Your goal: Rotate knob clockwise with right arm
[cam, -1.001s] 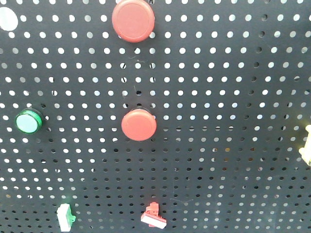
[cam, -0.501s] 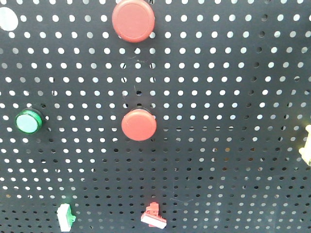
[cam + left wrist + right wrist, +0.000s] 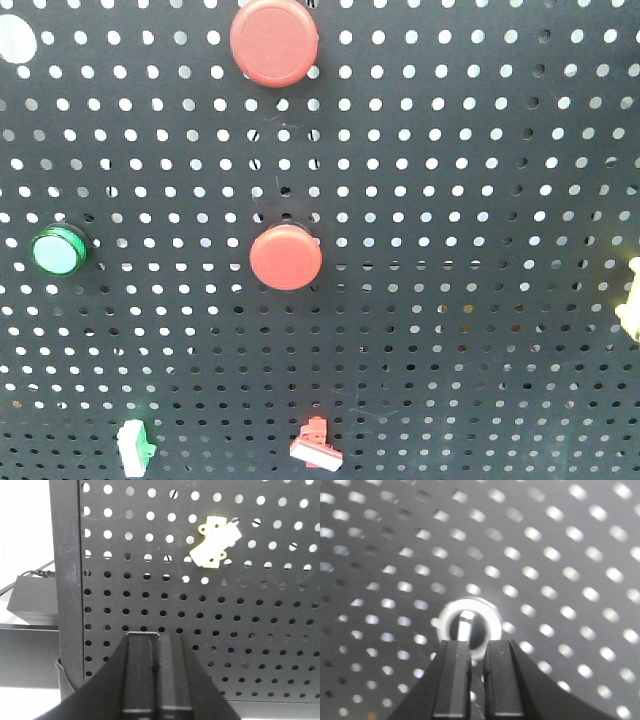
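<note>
Change: none in the front view; the red buttons (image 3: pixel 286 257) sit as a second ago.
Knob (image 3: pixel 470 625): silver-ringed, on the perforated board (image 3: pixel 570 540); nearest edge unclear.
Right hand (image 3: pixel 476 642): fingers nearly together at the knob's tab; grip uncertain.
Left hand (image 3: pixel 160 636): clenched, empty, by the board's left edge.
Meaning: clockwise turn probably not yet begun.

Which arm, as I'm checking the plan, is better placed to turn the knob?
Right. The right gripper sits at the silver knob, fingertips by its pointer; the left gripper faces bare pegboard below a yellow part.
</note>
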Robot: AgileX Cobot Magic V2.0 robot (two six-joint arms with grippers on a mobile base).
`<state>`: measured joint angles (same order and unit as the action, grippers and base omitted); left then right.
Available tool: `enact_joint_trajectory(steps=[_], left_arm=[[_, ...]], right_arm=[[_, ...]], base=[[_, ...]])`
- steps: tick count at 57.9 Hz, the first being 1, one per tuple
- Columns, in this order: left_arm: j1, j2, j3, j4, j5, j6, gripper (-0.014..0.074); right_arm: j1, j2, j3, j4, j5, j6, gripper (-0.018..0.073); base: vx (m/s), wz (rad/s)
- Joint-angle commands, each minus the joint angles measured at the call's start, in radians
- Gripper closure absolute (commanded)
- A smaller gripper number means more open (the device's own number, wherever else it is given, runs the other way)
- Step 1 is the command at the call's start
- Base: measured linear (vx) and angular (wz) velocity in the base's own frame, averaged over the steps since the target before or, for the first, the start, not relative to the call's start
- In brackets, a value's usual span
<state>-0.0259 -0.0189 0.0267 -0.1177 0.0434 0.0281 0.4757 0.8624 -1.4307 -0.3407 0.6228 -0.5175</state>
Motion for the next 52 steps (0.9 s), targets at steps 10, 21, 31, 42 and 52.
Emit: enact_joint_trajectory(steps=[10,21,31,42,52], left_arm=[[0.002,0.000,0.013,-0.008,-0.082,-0.004,0.0603],[0.002,0.000,0.013,-0.008,-0.082,-0.004,0.0603],[0.002,0.000,0.013,-0.008,-0.082,-0.004,0.0603],[0.002,0.000,0.013,-0.008,-0.082,-0.004,0.0603],[0.002,0.000,0.013,-0.008,-0.082,-0.004,0.0603]], right_arm=[[0.001,0.003,-0.029,0.001,-0.074,0.039,0.0356],[0.001,0.003,-0.029,0.059,-0.073,0.038,0.0351],[0.001,0.003,-0.029,0.061,-0.075,0.038,0.0351],[0.001,0.031,-0.029,0.061,-0.075,0.039,0.0351],[0.001,0.044,-0.029,0.061,-0.091,0.040,0.0351]], base=[[0.00,0.00],[0.00,0.00],[0.00,0.00],[0.00,0.00],[0.00,0.00]])
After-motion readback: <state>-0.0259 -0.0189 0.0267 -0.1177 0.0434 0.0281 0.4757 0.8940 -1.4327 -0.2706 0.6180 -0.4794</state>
